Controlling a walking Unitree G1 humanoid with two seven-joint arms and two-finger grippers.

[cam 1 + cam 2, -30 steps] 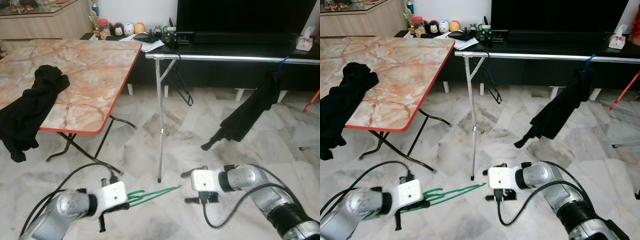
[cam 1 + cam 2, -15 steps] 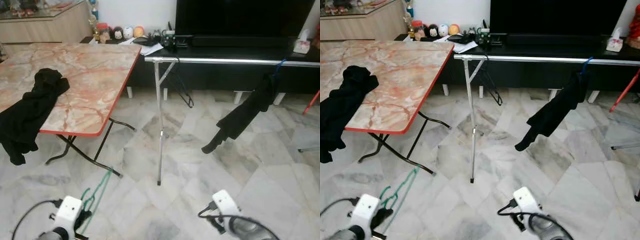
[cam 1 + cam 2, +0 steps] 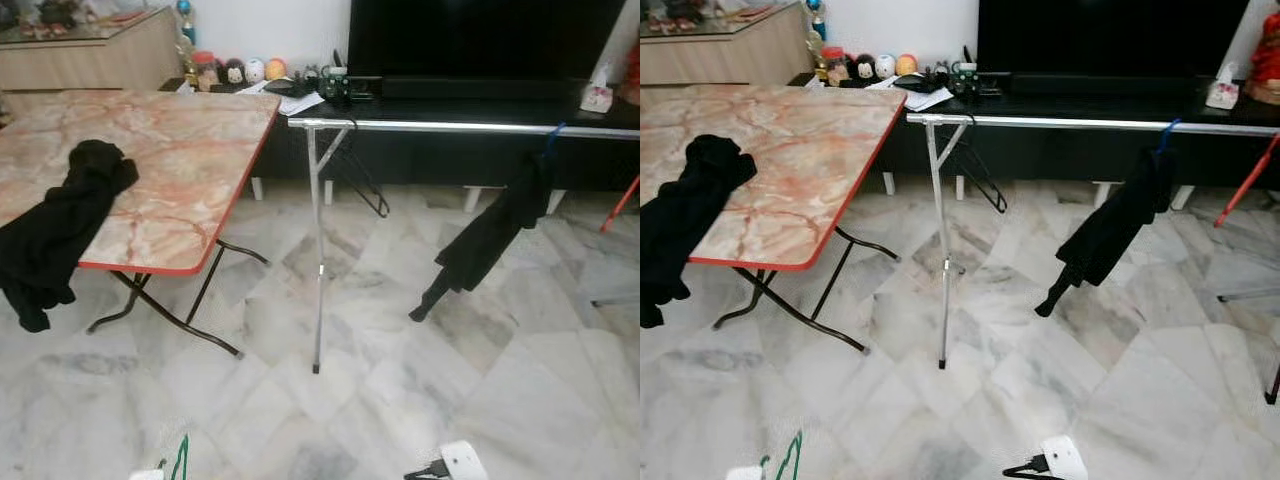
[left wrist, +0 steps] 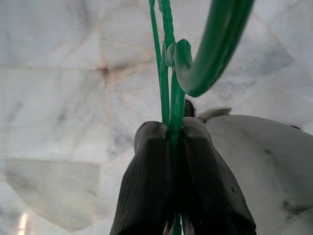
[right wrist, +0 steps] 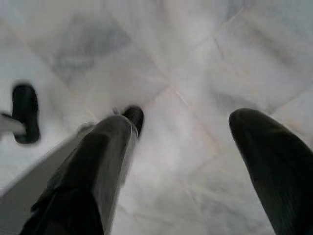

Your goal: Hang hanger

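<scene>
while left pincer (image 4: 173, 134) grips green hanger (image 4: 195, 58), right pincer (image 5: 195, 147) gapes.

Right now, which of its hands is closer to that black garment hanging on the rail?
The right hand, low on that side. The left hand, holding the green hanger, is farther from the garment.

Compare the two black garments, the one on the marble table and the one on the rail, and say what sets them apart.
The black garment on the table lies crumpled on the marble table, one end drooping over the red edge; the black garment on the rail hangs free from the metal rail, clear of the floor. The rail one hangs from a blue hanger; no hanger shows on the table one. Both are dark and limp.
</scene>
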